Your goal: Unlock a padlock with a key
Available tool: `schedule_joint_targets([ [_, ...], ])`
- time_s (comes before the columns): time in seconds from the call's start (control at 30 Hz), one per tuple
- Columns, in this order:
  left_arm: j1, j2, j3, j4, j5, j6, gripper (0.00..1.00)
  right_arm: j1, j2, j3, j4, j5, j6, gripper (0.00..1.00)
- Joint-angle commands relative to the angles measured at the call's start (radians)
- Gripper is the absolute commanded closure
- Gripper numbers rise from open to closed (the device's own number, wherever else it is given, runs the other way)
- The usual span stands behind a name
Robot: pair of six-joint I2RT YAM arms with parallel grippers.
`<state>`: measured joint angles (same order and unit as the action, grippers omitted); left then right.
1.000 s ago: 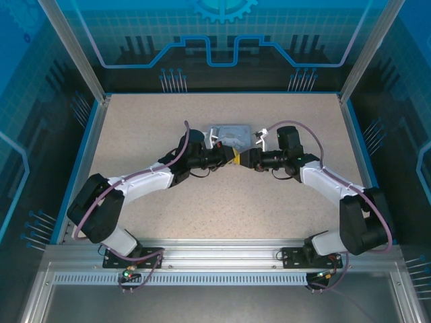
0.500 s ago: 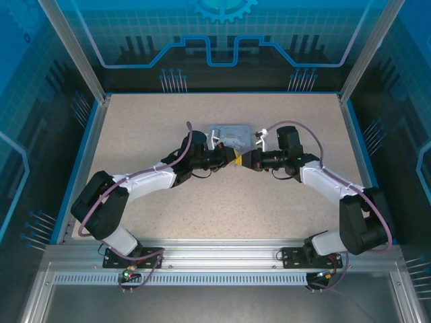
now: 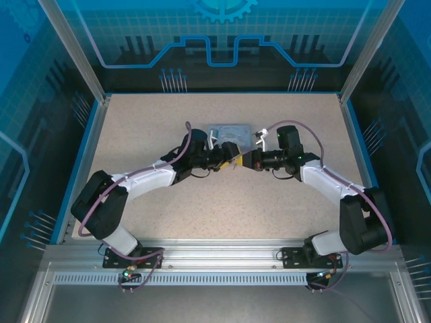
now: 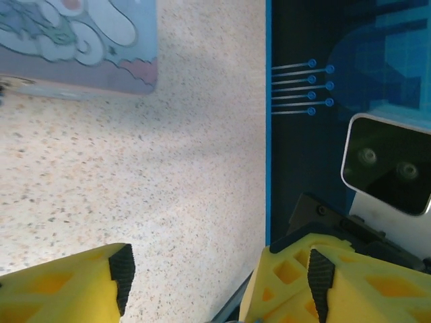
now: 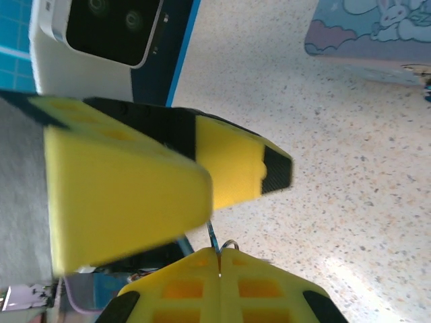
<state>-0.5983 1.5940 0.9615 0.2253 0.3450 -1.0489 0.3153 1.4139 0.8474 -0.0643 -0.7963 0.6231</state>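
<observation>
Table [image 3: 135, 128]: speckled beige top, blue rim on the left, far and right edges. Pale blue cartoon-printed tin box [image 3: 229, 129] lies flat on it, at 12 o'clock from table centre, short of the far rim. In the left wrist view the tin sits at 10 o'clock with bare top below it. In the right wrist view it sits at 1 o'clock.

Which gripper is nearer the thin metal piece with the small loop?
Right. The right gripper has its jaws shut on the thin metal piece, which sticks out from between them. The left gripper is close beside it, jaws open.
</observation>
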Motion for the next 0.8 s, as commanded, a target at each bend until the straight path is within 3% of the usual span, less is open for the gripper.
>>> schedule_joint_targets([
  [0.0, 0.033, -0.058, 0.077, -0.183, -0.006, 0.014, 0.28, 0.029, -0.023, 0.082, -0.133, 0.114, -0.112, 1.00],
  [0.17, 0.050, -0.067, 0.157, -0.391, -0.020, -0.012, 0.26, 0.117, -0.046, 0.135, -0.229, 0.366, -0.205, 1.00],
  [0.37, 0.058, -0.057, 0.181, -0.428, 0.008, -0.081, 0.29, 0.253, -0.077, 0.153, -0.251, 0.698, -0.315, 1.00],
  [0.57, 0.059, -0.052, 0.157, -0.422, 0.016, -0.145, 0.37, 0.325, -0.102, 0.143, -0.220, 0.857, -0.352, 1.00],
  [0.77, 0.059, -0.045, 0.135, -0.384, 0.011, -0.194, 0.44, 0.358, -0.095, 0.138, -0.195, 0.880, -0.367, 1.00],
])
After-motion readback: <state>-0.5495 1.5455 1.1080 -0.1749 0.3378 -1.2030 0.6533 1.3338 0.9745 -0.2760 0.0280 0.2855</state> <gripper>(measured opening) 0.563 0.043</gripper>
